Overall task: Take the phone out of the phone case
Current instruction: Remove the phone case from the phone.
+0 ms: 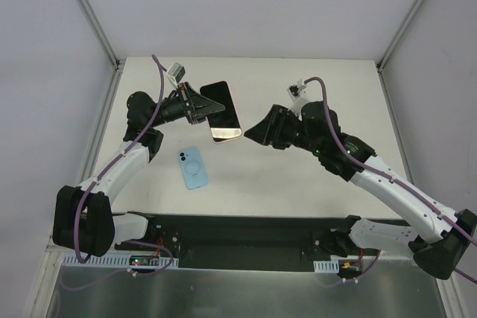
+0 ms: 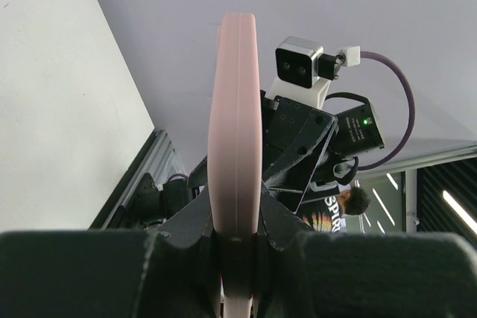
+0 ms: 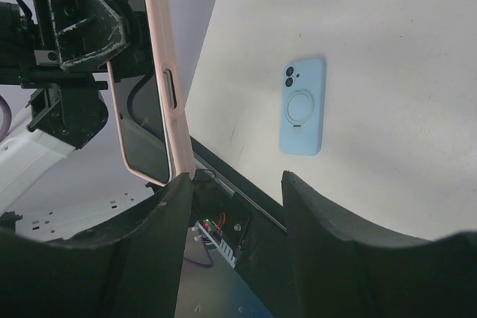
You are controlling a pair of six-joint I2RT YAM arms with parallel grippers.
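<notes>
My left gripper (image 1: 195,106) is shut on the left side of a pink-edged phone (image 1: 223,113) and holds it above the table, dark glass up; in the left wrist view the phone (image 2: 234,109) stands edge-on between the jaws (image 2: 235,217). A light blue case (image 1: 194,167) lies flat on the table, back side up, with camera hole and ring showing, clear of both grippers. My right gripper (image 1: 250,135) is open and empty beside the phone's right corner. In the right wrist view its left finger (image 3: 160,206) sits just under the phone's corner (image 3: 160,72); the case (image 3: 302,106) lies beyond.
The white table (image 1: 313,176) ends in a black strip (image 1: 246,232) at the near edge, with the arm bases on it. Grey frame posts (image 1: 93,13) stand at the back corners. The right arm's wrist camera (image 2: 299,65) faces the left wrist view.
</notes>
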